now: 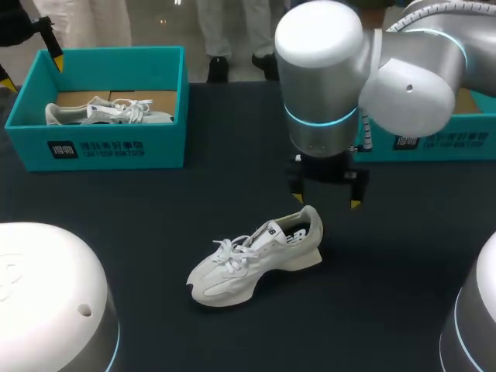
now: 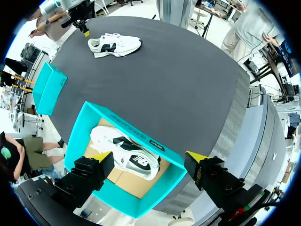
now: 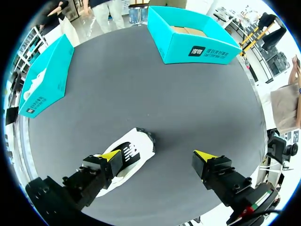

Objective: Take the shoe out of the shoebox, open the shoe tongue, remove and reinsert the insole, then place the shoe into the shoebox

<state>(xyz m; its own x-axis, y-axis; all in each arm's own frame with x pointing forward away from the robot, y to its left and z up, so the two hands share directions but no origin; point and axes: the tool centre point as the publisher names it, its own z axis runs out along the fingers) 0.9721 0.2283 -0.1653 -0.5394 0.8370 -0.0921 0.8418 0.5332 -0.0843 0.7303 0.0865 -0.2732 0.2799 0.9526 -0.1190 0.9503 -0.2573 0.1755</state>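
A white shoe (image 1: 256, 256) with dark side marks lies on its sole mid-table, toe toward the front left. My right gripper (image 1: 326, 200) hangs open just above and behind its heel, holding nothing. In the right wrist view the shoe (image 3: 131, 153) sits under and beside one finger, with the gripper (image 3: 157, 155) spread wide. My left gripper (image 2: 148, 157) is open over the left teal shoebox (image 2: 141, 136), which holds a second white shoe (image 2: 124, 150). In the head view that shoebox (image 1: 116, 147) stands at the back left with the shoe (image 1: 108, 112) inside.
A second teal box (image 3: 197, 47) stands at the back right, showing only a cardboard floor; in the head view this box (image 1: 442, 141) is partly hidden behind my right arm. Dark tabletop (image 1: 155, 201) stretches between the boxes and the shoe.
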